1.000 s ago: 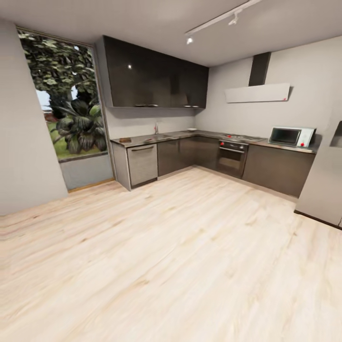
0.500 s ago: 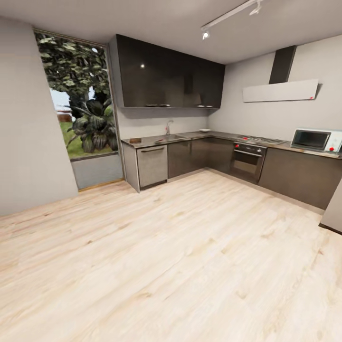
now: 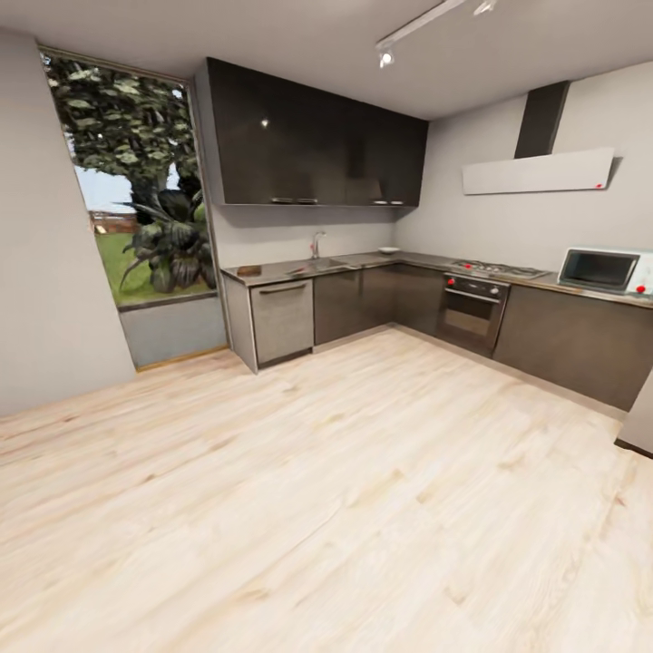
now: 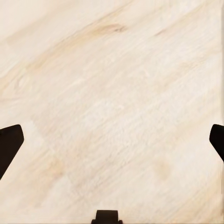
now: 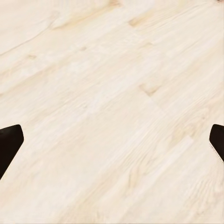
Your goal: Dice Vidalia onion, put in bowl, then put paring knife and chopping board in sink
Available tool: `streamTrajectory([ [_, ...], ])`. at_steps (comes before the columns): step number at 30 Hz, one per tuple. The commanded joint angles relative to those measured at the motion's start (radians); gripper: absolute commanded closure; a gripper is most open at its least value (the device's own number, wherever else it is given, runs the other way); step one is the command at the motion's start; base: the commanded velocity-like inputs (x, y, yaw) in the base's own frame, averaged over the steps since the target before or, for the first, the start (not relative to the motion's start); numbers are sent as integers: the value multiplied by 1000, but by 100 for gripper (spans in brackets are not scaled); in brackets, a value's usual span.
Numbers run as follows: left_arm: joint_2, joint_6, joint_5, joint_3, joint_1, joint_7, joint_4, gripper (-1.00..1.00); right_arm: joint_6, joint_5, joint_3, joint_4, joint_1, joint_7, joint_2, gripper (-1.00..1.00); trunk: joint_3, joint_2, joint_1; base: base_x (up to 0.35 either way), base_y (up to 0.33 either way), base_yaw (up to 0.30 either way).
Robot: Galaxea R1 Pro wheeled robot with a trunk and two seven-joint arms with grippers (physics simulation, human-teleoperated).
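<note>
Pale wood floor [image 3: 345, 508] lies under both wide-open, empty grippers. The onion is too far away to see; the sink [image 3: 317, 266] is across the kitchen. Onions are likely round and slippery, so pinch its middle.

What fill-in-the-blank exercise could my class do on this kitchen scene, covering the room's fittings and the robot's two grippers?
1. The glossy black upper cabinets hang above the dark grey ____.
2. The white microwave oven stands to the ____ of the built-in oven.
3. Both wrist views look down on the pale ____ floor.
4. The left gripper and the right gripper are both ____.

Missing words: countertop; right; wood-plank; open
</note>
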Motion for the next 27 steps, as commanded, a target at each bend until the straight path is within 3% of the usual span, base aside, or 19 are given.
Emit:
streamTrajectory([
  [1,0,-2,1,1,0,1,-1,-100,-3,0,1,1,-1,-3,0,-100,-1,0,0,291,-156,0],
  [27,0,-2,0,1,0,1,-1,-100,-3,0,1,1,-1,-3,0,-100,-1,0,0,299,-120,0],
])
